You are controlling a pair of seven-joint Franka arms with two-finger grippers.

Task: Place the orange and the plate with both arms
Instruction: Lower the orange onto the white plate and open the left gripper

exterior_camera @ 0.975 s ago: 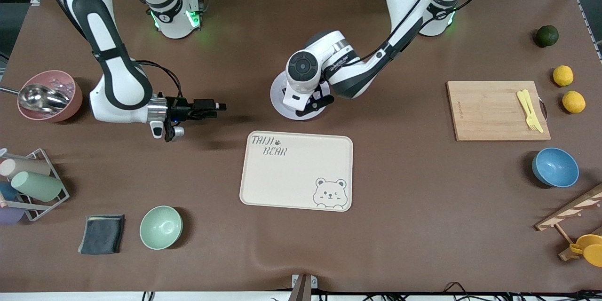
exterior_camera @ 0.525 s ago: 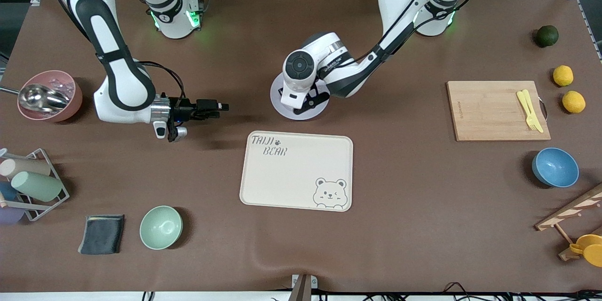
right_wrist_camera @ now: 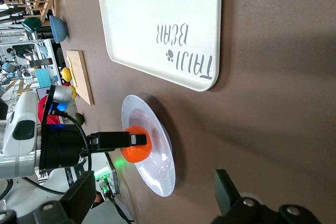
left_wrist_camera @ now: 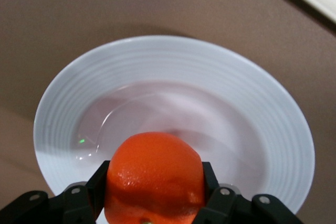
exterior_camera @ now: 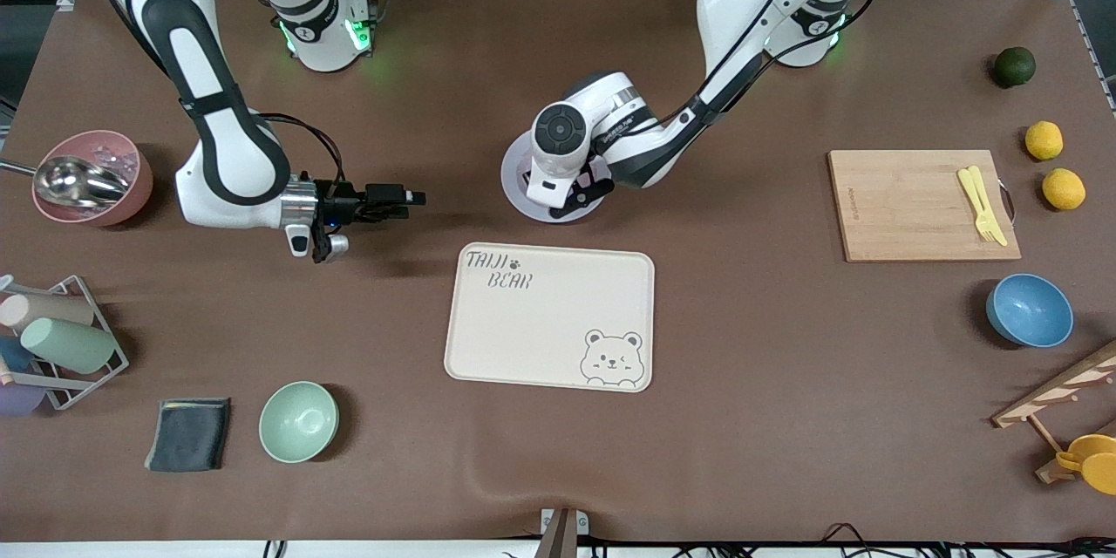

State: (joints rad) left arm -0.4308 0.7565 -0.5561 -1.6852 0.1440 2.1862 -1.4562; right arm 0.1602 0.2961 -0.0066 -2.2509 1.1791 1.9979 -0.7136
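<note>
The left gripper (exterior_camera: 575,192) is over the plate (exterior_camera: 520,192) and pinches the orange (left_wrist_camera: 154,178) between its two fingers (left_wrist_camera: 90,195) — the left wrist view shows one black pad pressed on each side of the fruit. In that view the orange hangs above the plate's shallow middle; I cannot tell if it touches the surface. The right wrist view shows the same thing from the side: the orange (right_wrist_camera: 137,144) sits in the left arm's fingers just over the plate (right_wrist_camera: 157,171).

The plate lies on the brown table (exterior_camera: 785,418), at about 12 o'clock from the cream tray (exterior_camera: 549,318), near it but not touching. In the front view the left arm's wrist hides most of the plate, and only the rim on the right arm's side shows.

The right gripper (exterior_camera: 410,198) waits over bare table, at about 9 o'clock from the plate and well apart from it. Its fingers are spread, and nothing is between them — the right wrist view shows both fingertips (right_wrist_camera: 79,198) with a wide gap.

A mint-green bowl (exterior_camera: 298,421) stands at about 7 o'clock from the tray, nearer to the front camera.
</note>
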